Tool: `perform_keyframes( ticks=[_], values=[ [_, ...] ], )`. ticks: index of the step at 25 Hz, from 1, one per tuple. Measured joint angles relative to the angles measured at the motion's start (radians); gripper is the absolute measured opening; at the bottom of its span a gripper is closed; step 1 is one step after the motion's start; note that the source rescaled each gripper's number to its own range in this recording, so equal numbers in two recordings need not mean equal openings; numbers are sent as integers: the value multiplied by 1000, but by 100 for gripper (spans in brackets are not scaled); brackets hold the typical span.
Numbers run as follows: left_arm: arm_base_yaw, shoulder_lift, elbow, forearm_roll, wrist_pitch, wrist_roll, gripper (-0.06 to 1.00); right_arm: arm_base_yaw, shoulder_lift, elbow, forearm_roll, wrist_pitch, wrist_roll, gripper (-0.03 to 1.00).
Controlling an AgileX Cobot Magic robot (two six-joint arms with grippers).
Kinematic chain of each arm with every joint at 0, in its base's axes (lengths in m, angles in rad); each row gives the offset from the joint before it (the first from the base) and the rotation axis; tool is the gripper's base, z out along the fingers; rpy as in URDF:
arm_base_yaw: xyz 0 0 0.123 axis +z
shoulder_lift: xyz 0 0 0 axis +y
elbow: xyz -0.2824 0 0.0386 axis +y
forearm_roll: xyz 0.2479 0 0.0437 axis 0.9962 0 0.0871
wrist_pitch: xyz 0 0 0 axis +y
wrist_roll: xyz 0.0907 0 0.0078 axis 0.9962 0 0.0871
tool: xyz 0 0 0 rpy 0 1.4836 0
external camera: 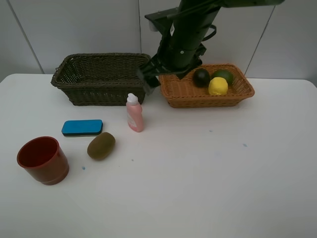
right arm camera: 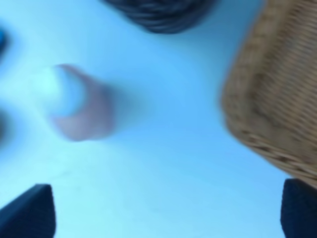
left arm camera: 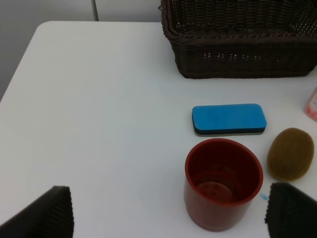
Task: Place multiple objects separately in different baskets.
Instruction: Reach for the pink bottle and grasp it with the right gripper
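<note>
The white table (external camera: 208,188) spreads beneath my left gripper (left arm camera: 177,210) and my right gripper (right arm camera: 164,210). One small blue speck (left arm camera: 262,197) lies on it just beside my left gripper's tip. A few more specks (external camera: 244,145), perhaps paint, dot it well away from my right gripper. Beyond that gripper stands a pale panelled wall (external camera: 74,29).

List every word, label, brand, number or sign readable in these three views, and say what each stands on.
No text can be read.
pink bottle: any print is too small in the high view and smeared in the right wrist view.
dark arm: a small pale mark, too small to read.
blue eraser, red cup, dark basket, orange basket: no lettering shows.
</note>
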Motion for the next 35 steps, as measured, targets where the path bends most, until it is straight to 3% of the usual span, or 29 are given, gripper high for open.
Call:
perform_keyframes(
  ticks=[9,16,29,35],
  values=[
    [0,0,0,0,0,0,100,96,6,0,27,-32,-45,96],
    [0,0,0,0,0,0,100,101,70,0,32,-43,-90,94],
    [0,0,0,0,0,0,100,101,169,-1,31,-196,-101,94],
    [0,0,0,0,0,0,100,101,238,-78,24,-210,-101,92]
  ],
)
